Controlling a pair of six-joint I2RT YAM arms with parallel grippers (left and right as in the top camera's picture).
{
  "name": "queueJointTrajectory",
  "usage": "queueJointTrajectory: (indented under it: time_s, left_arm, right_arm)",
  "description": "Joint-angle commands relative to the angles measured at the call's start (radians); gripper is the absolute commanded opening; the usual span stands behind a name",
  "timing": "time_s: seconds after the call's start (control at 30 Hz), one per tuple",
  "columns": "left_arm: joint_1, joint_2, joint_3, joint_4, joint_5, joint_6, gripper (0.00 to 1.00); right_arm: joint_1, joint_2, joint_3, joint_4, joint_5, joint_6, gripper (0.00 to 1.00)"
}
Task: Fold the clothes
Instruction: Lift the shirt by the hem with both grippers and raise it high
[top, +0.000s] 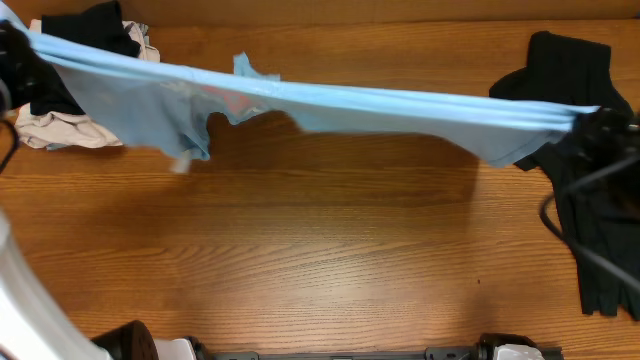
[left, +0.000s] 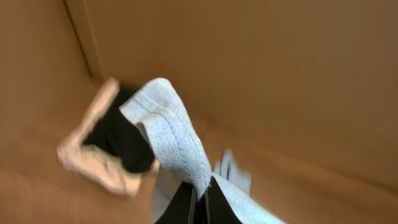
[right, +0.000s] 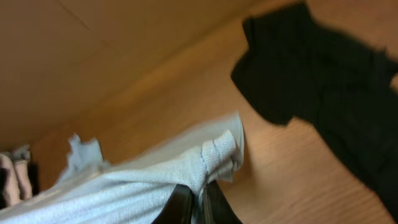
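both tools grip the light blue t-shirt (top: 330, 105), left tool (left: 200, 194) at nine o'clock, right tool (right: 200, 198) at three, cloth stretched above the surface (top: 300, 260).

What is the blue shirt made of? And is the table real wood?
The blue shirt looks like soft knit cloth, maybe cotton jersey: matte, with fine ribs and a stitched hem, and it sags where it hangs stretched. The table looks like wood or a wood-look laminate: brown grain lines and a slight sheen. Which of the two it is cannot be told.
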Motion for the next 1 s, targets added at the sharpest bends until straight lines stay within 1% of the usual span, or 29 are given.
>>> queueJointTrajectory:
  time_s: [0.0,0.17,0.3,0.43,0.6,0.67,0.8,0.97]
  left_arm:
    - [0.013,-0.076,0.141,0.012,-0.042,0.053,0.04]
    - [0.013,-0.150,0.224,0.053,-0.079,0.060,0.04]
    - [0.013,-0.168,0.222,0.062,-0.102,0.073,0.04]
    - [0.013,-0.127,0.209,0.054,-0.102,0.082,0.04]
    - [0.013,0.000,0.207,0.063,-0.083,0.083,0.04]
    - [0.013,0.060,0.207,0.087,-0.053,0.085,0.04]
    - [0.010,0.188,0.207,0.200,0.033,0.085,0.04]
    - [-0.037,0.293,0.207,0.356,0.026,0.086,0.04]
  right_arm:
    - [-0.021,-0.014,0.148,-0.036,0.067,-0.072,0.04]
    - [-0.021,-0.014,0.304,-0.080,0.067,-0.098,0.04]
    - [-0.021,-0.006,0.319,-0.056,0.067,-0.125,0.04]
    - [-0.021,0.055,0.319,-0.034,0.066,-0.150,0.04]
    - [-0.021,0.194,0.319,0.008,0.066,-0.169,0.04]
    - [-0.021,0.258,0.319,0.051,0.065,-0.173,0.04]
    - [-0.021,0.390,0.319,0.216,0.065,-0.177,0.04]
    - [-0.020,0.489,0.319,0.440,0.037,-0.177,0.04]
